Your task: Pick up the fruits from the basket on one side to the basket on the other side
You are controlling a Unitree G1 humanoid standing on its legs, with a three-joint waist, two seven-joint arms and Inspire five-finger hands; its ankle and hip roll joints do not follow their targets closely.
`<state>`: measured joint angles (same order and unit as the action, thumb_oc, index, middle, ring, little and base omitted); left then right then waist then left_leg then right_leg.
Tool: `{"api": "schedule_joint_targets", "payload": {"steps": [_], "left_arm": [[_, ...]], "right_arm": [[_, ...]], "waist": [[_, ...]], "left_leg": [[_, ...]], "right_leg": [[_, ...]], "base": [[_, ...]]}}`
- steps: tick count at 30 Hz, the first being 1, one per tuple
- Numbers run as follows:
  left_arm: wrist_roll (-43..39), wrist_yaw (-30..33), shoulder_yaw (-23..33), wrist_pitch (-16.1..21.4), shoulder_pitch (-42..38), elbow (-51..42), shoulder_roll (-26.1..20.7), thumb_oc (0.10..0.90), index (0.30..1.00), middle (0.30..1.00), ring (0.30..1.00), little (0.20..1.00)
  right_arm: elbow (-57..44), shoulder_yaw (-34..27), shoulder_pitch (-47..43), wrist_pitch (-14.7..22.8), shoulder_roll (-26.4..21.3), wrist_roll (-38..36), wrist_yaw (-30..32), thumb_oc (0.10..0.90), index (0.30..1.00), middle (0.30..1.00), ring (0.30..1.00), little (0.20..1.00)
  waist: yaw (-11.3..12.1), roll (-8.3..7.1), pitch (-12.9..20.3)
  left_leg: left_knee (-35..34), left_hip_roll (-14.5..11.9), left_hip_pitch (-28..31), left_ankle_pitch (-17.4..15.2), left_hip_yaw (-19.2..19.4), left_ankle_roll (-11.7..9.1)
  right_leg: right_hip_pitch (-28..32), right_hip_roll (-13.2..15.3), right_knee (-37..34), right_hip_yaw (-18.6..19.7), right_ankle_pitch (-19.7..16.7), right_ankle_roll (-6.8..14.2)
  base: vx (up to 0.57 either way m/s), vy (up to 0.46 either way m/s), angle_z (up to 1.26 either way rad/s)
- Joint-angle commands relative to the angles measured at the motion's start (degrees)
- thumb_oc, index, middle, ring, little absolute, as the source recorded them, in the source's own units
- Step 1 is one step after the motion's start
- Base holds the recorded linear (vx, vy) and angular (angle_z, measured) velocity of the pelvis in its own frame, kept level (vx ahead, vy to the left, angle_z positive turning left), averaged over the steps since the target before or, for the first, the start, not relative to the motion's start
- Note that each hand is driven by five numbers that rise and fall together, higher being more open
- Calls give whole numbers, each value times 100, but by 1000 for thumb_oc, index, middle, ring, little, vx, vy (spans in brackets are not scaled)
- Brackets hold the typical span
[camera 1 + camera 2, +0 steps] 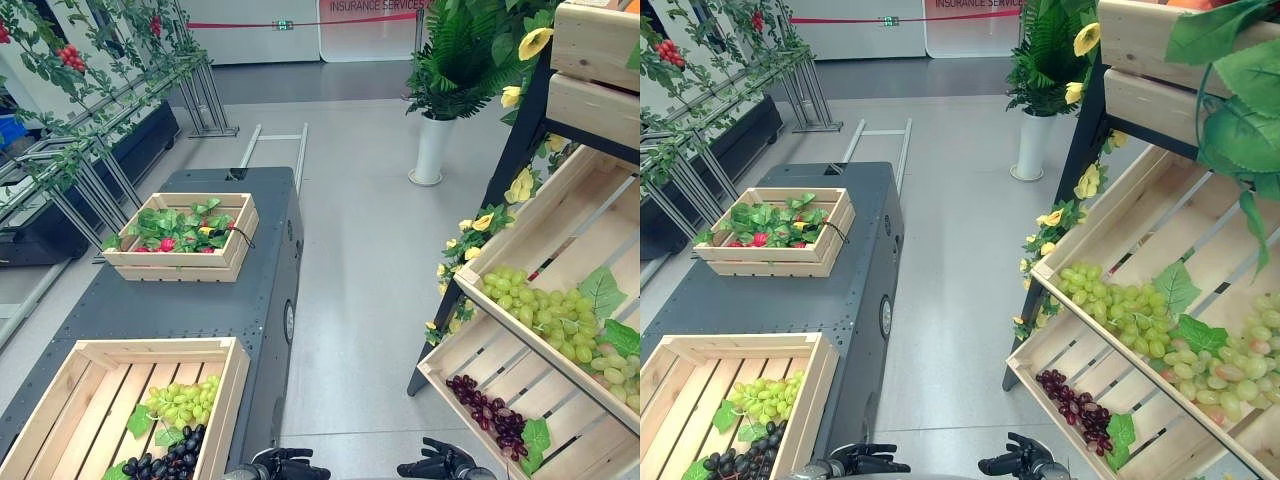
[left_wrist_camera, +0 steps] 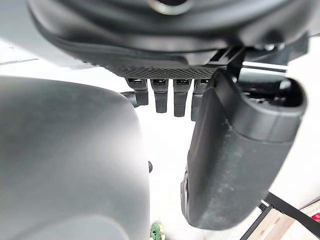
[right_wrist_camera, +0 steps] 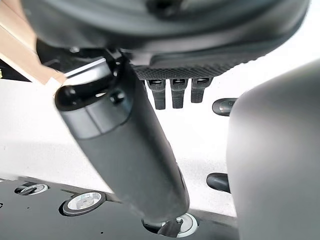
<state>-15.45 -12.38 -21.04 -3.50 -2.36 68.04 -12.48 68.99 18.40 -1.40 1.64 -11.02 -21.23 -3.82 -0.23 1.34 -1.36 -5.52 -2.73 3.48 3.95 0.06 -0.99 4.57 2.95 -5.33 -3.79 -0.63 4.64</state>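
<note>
A wooden crate [image 1: 234, 385] on the grey cart at my lower left holds green grapes [image 1: 185, 402] and dark grapes [image 1: 170, 462]. On the slanted shelf to my right, one crate carries green grapes [image 1: 545, 315]. The crate below it [image 1: 470, 345] holds a bunch of dark grapes [image 1: 490, 412]. My left hand [image 1: 285, 465] and right hand [image 1: 440, 465] hang low at the picture's bottom edge, over the floor between cart and shelf. Both are open and hold nothing. The left wrist view shows straight fingers [image 2: 165, 97]; the right wrist view shows the right hand's own straight fingers [image 3: 175, 92].
A second crate [image 1: 180, 262] with leaves and red fruit sits at the far end of the cart [image 1: 230, 310]. A potted plant [image 1: 435, 140] stands beyond on the grey floor. The shelf's black frame [image 1: 428, 350] reaches the floor to my right. Metal racks with vines line the left.
</note>
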Motion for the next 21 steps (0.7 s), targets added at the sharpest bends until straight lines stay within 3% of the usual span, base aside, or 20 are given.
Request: {"api": "schedule_joint_targets", "payload": {"steps": [1,4,13,19,20,21], "left_arm": [[71,-220,-141,40,-367,297,41,800,900,900,900,900],[160,-340,-199,10,-390,298,37,800,900,900,900,900],[98,-460,-440,792,-639,-281,-85,800,900,900,900,900],[496,511,-577,767,-869,-2266,-676,800,900,900,900,900],[496,511,-577,767,-869,-2266,-676,800,900,900,900,900],[577,859,-534,631,-908,-2934,-959,800,900,900,900,900]], "right_arm": [[146,65,-150,176,-57,210,-196,800,900,900,900,900],[123,85,-156,173,-60,168,-187,800,900,900,900,900],[55,147,-177,131,-120,217,-217,800,900,900,900,900],[-288,272,-115,5,-314,170,-208,800,900,900,900,900],[-288,272,-115,5,-314,170,-208,800,900,900,900,900],[-370,297,-55,1,-362,195,-220,800,900,900,900,900]], "waist": [[134,-172,-149],[117,-183,-159],[57,-143,-202],[151,-93,-295],[151,-93,-295],[213,-92,-326]], "left_leg": [[52,488,-37,-336,-55,300],[52,483,-50,-340,-38,311],[52,472,-71,-331,-6,316],[52,512,-152,-278,-112,345],[52,512,-152,-278,-112,345],[80,530,-178,-277,-166,355]], "right_leg": [[-174,-116,196,-243,-52,-94],[-191,-127,187,-217,-61,-98],[-250,-140,227,-145,-55,-96],[-335,-122,273,-173,-52,-93],[-335,-122,273,-173,-52,-93],[-338,-110,276,-214,-45,-95]], "base": [[0,0,0],[0,0,0],[-1,0,0],[-4,1,1],[0,0,0],[0,0,0]]}}
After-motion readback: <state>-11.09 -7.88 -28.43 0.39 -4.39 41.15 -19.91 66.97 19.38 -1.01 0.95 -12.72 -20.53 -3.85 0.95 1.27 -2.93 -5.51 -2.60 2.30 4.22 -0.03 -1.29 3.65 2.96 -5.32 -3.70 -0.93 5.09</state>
